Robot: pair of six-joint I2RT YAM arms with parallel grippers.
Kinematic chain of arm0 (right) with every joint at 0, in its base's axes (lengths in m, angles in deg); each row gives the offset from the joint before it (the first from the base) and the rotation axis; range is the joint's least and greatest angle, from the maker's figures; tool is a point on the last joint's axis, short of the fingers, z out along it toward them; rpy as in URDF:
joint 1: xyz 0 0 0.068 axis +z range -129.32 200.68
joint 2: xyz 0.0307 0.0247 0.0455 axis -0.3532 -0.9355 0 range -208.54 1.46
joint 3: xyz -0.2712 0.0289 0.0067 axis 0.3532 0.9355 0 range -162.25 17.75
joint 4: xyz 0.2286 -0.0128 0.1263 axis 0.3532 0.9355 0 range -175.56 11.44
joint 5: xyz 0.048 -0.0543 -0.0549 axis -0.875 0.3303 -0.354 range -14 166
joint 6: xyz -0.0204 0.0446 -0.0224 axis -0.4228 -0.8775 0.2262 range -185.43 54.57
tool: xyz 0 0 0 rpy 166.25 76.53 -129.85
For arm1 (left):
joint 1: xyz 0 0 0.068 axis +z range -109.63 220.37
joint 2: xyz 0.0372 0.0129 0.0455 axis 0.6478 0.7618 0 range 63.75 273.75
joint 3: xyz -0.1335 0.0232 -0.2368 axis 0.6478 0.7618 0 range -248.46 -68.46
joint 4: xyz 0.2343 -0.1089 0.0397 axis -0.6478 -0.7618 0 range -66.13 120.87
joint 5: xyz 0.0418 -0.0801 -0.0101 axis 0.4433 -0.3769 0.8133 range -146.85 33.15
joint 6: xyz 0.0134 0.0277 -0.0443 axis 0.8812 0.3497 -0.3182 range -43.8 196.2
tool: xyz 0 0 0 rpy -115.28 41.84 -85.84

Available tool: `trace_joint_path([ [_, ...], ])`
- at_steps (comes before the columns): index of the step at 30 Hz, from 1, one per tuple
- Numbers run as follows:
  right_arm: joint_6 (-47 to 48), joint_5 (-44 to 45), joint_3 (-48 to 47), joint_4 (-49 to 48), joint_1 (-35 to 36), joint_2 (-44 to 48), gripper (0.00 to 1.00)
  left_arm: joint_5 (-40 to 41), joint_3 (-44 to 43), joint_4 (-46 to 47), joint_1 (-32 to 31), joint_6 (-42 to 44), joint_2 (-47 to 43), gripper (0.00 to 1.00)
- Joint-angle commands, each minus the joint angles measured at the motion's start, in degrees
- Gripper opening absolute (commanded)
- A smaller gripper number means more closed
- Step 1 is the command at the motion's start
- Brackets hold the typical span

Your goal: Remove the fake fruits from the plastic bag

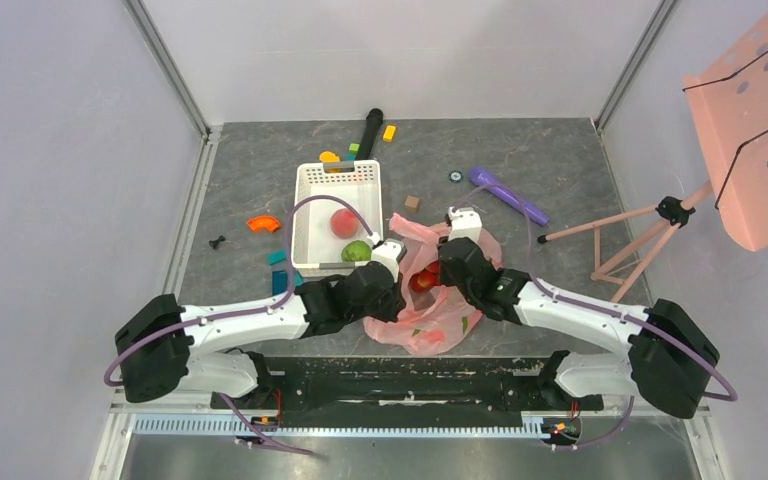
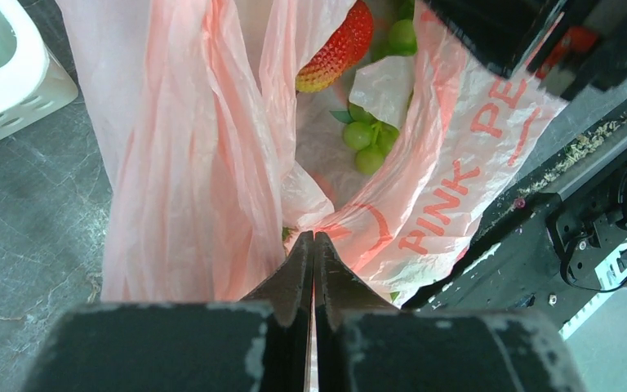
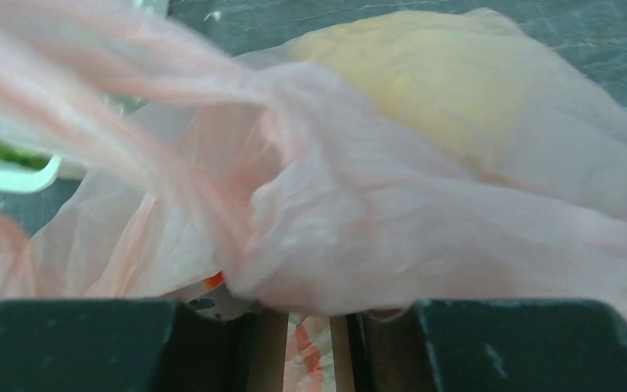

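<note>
Left gripper [image 2: 313,242] clamped on plastic bag [image 2: 188,163] rim, right gripper [image 3: 306,325] nipping a bunched fold. Film looks limp, slippery; fake fruits [image 2: 336,47] light, rigid, so I'd grab those directly.

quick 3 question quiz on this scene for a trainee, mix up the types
1. True or false: the white basket holds a pink-red peach and a green apple.
2. The left fingers pinch: A the white basket, B the plastic bag, C nothing.
3. Which red fruit shows in the bag's mouth, left wrist view?
Key: 1 true; 2 B; 3 strawberry.
</note>
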Motion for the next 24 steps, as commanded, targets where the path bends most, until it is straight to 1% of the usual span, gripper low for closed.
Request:
trace_joint_path([
  [1,-4.35,3.28,2.46,-1.93,-3.61,2.86,0.26,0.67,-0.04,2.54,-0.08,-0.85,0.68,0.02],
  [4,-4.79,2.15,4.22,-1.88,-6.07,3.44,0.27,0.18,-0.18,2.95,-0.04,-0.72,1.42,0.02],
  [8,-5.65,2.17,5.65,-0.41,-7.33,3.99,0.30,-0.27,-0.34,3.34,-0.01,-0.58,2.32,0.02],
  [12,-6.71,2.85,6.75,1.52,-7.54,5.64,0.45,-0.75,-0.67,3.63,-0.08,-0.38,3.18,0.02],
  [15,-7.34,2.48,8.64,1.44,-8.06,7.23,0.62,-1.23,-0.97,3.86,-0.08,-0.33,3.87,0.02],
  [17,-7.48,1.30,9.94,0.20,-8.84,7.90,0.68,-1.50,-1.11,4.12,-0.02,-0.35,4.20,0.02],
  [20,-7.45,-1.65,11.58,-2.68,-10.16,7.82,0.71,-1.90,-1.42,4.28,-0.03,-0.33,4.77,0.02],
  [24,-8.07,-4.93,12.51,-6.08,-11.83,6.06,0.71,-2.20,-1.45,4.42,-0.06,-0.33,4.97,0.02],
])
